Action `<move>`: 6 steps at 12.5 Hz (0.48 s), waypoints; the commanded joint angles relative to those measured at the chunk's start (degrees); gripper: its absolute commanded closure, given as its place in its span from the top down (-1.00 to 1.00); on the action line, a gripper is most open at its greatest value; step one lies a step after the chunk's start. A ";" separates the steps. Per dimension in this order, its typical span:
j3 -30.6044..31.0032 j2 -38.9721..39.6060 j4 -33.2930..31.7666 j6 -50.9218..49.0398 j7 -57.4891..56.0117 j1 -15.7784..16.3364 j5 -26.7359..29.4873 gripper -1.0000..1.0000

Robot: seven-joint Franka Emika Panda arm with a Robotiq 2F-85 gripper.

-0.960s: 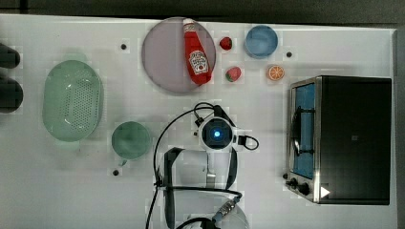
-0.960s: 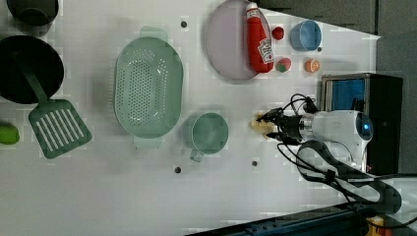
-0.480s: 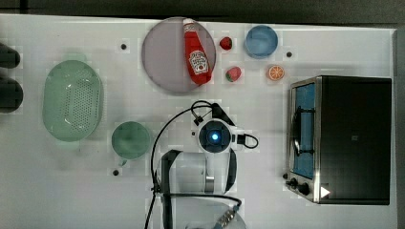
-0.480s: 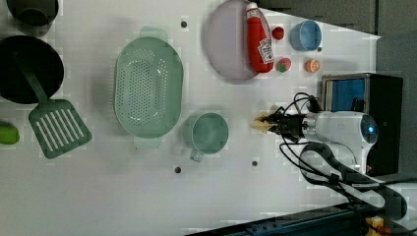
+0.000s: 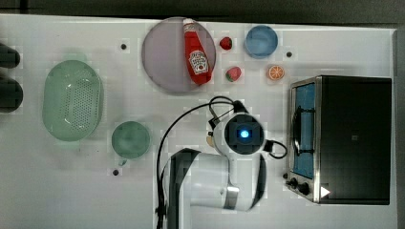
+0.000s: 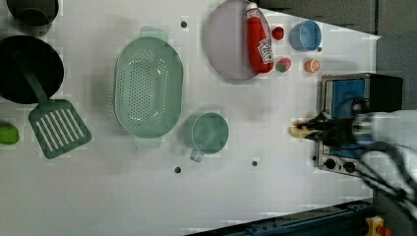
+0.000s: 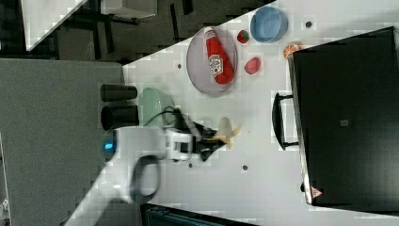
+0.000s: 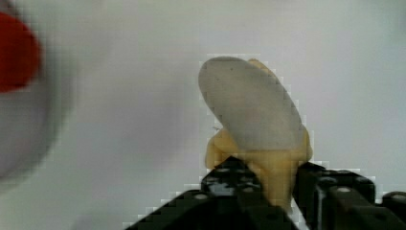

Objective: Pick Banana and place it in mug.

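The pale yellow banana [image 8: 253,115] sits between my gripper's [image 8: 270,178] black fingers, which are shut on its lower end. In the left view the banana [image 6: 297,131] sticks out of the gripper [image 6: 313,132] toward the left view's left, close to the toaster oven's front. The right view has the banana [image 7: 227,129] at the gripper's [image 7: 214,137] tip above the white table. From the top, a sliver of banana [image 5: 210,140] peeks out beside the wrist. The green mug [image 5: 130,139] [image 6: 210,132] stands upright and empty, well apart from the gripper.
A toaster oven [image 5: 344,138] stands close on the top view's right. A green colander [image 5: 71,100], a grey plate [image 5: 162,62] with a ketchup bottle [image 5: 197,55], a blue bowl [image 5: 261,41], an orange slice [image 5: 275,72] and two strawberries lie around. A spatula [image 6: 54,123] and black pots show in the left view.
The fingers have closed on the banana. The arm has since risen well above the table, carrying the banana with it.
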 commanded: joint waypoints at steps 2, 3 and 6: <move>-0.10 -8.32 8.98 -16.16 -1.44 1.73 0.14 -0.46; 0.87 -9.50 9.45 -17.38 -0.91 2.02 0.14 -0.46; 5.80 -12.40 10.24 -18.30 5.78 2.83 0.16 -0.46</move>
